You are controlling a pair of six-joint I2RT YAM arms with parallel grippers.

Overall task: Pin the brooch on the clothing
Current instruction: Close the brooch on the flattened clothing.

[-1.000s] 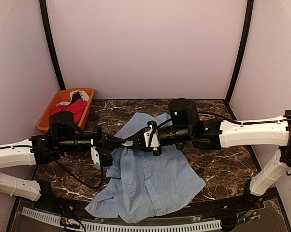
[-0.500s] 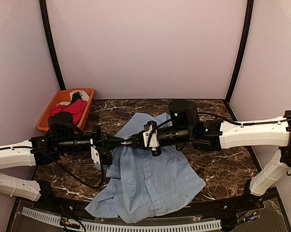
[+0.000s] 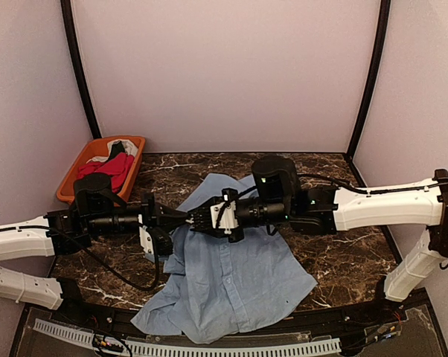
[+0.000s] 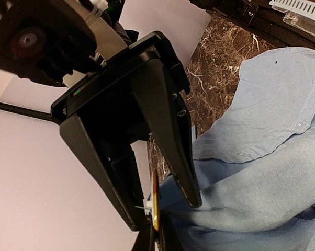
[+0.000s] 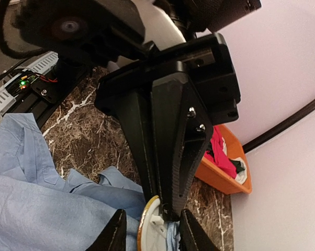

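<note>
Brooch (image 5: pixel 148 225) at the blue shirt (image 3: pixel 231 275)
Pinched tight in left gripper (image 5: pixel 165 209), round, white, gold-rimmed, right at rumpled light blue button-up sprawled across marble table (image 3: pixel 343 253); right gripper (image 4: pixel 167 215) fingers parted either side, not gripping.

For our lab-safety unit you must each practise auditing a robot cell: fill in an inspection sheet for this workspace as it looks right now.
Surface: dark marble table, no spills seen.
Job's things: light blue shirt lies crumpled at centre; brooch held over its far-left part, pin state hidden.
Clutter: orange tray at far left, holding red, white and black garments.
End effectors: left end effector shut on the brooch; right end effector open, fingers either side of it.
Cables: black cable hangs in a loop from the left arm.
Surroundings: plain lilac walls, black corner posts.
</note>
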